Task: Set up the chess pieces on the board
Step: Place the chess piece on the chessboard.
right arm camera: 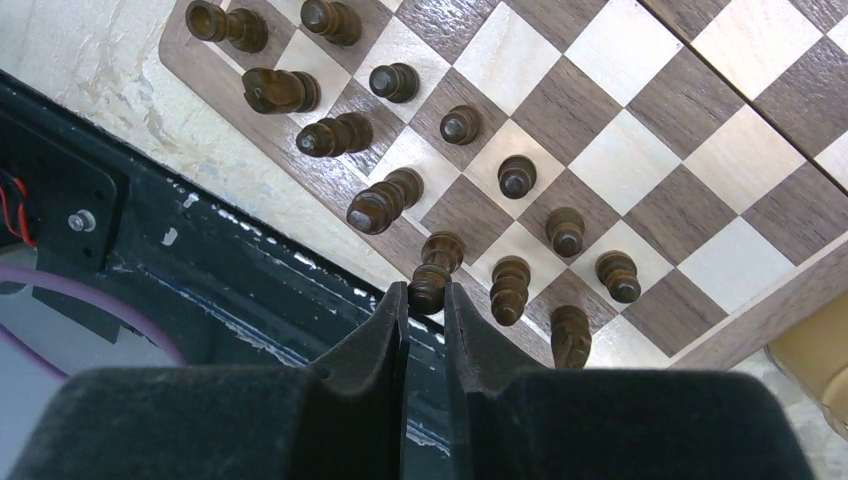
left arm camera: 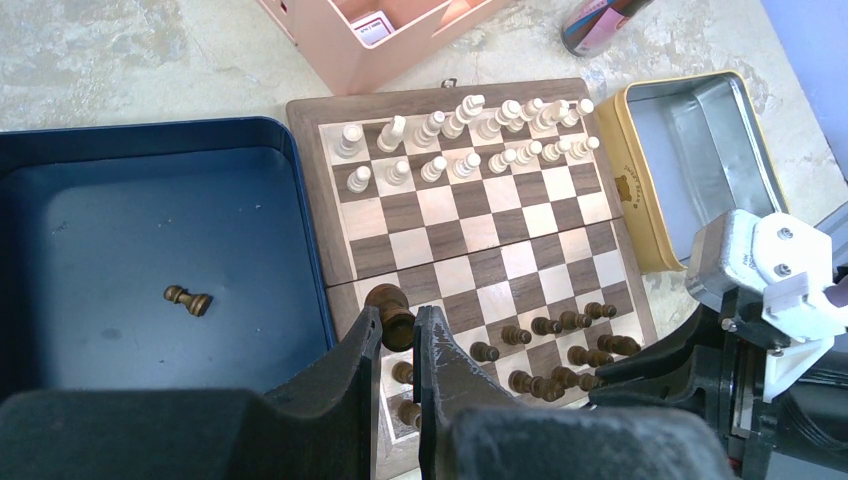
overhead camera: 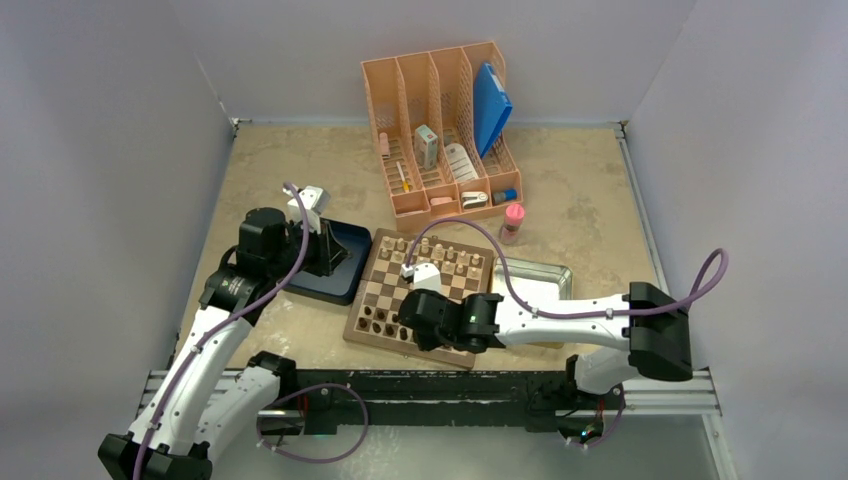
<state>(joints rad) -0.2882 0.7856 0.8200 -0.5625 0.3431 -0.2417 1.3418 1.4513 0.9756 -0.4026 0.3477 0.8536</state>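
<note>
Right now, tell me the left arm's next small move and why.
Probably swing right toward the board, then pause. The left gripper holds a dark piece lifted near the blue tray, but the right gripper, pinching a second dark piece, is busy over the near rows where it seems to belong.

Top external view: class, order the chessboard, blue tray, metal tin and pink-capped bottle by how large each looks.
1. Chessboard, clearly largest.
2. Blue tray and metal tin: they look similar, and the arms partly hide both, so they are left unranked.
3. Pink-capped bottle, smallest.
</note>
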